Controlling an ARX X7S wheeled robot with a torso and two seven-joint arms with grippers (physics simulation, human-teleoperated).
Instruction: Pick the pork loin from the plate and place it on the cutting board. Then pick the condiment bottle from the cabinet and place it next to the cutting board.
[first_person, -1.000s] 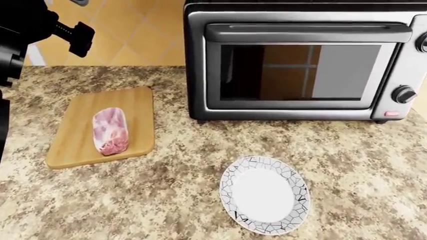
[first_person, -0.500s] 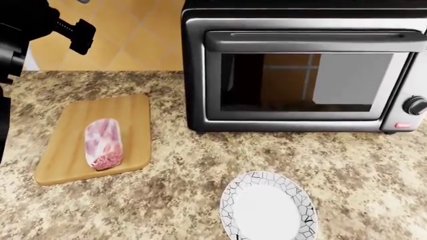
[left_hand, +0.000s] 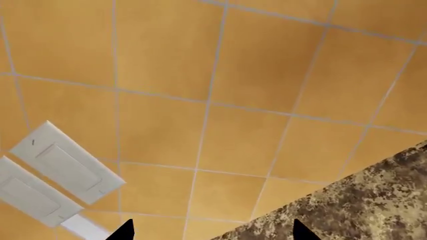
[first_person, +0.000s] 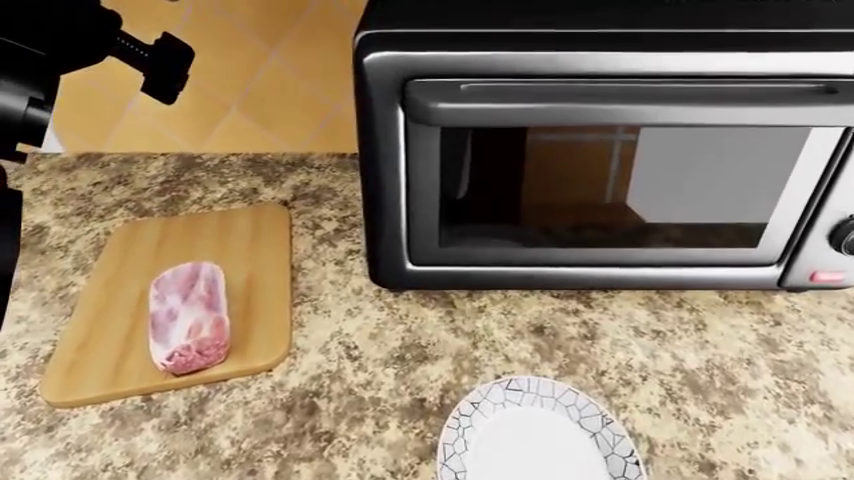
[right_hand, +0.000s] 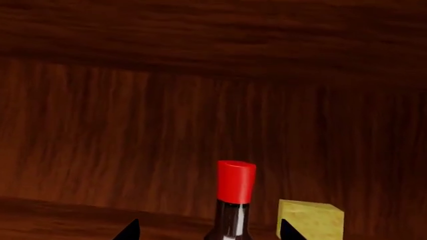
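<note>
The pork loin (first_person: 187, 317) lies on the cutting board (first_person: 247, 290) at the left of the granite counter. The plate (first_person: 465, 425) is bare and sits at the view's bottom edge, partly cut off. The condiment bottle (right_hand: 235, 182) stands upright in the dark wooden cabinet, red cap on top. My right gripper (right_hand: 209, 232) is open, and the bottle's neck shows between its two tips. How near they are I cannot tell. My left gripper (left_hand: 213, 232) is open and empty, facing the tiled wall above the counter's edge. The right arm is out of the head view.
A steel toaster oven (first_person: 601, 170) with its door shut stands at the back of the counter (first_person: 400, 350). A yellow block (right_hand: 310, 217) stands close beside the bottle. Two white wall switches (left_hand: 60, 175) are on the tiles. My left arm (first_person: 54, 50) is raised at top left.
The head view has shifted, so the board, plate and oven have slid down and look larger. The plate is now cut by the bottom edge. The pork loin has stayed on the board.
</note>
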